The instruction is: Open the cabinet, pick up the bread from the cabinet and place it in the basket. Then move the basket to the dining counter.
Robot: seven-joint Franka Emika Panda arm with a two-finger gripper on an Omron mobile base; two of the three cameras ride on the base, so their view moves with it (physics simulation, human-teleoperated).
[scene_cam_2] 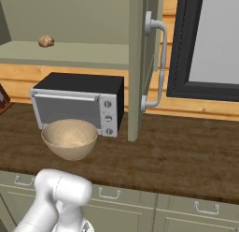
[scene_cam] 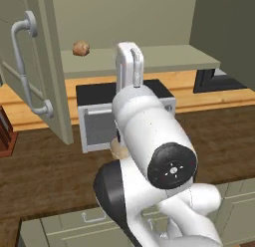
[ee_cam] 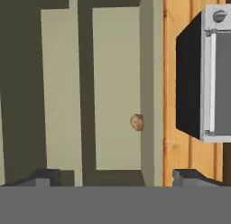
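While the arm (scene_cam: 149, 141) reaches up toward the cabinet (scene_cam: 144, 59), jaws gape wide before the bread (ee_cam: 137, 122).

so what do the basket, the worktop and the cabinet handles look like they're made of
Basket: looks like matte speckled ceramic or stone, beige with fine flecks, smooth and not woven. Worktop: dark wood, judging by its streaked brown grain and low sheen. Cabinet handle: probably brushed metal, a pale silver bar with soft highlights.

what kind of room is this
A kitchen, rendered rather than real: a toaster oven sits on a wood worktop with green drawers below, and an open wall cabinet holds a piece of bread on its shelf.
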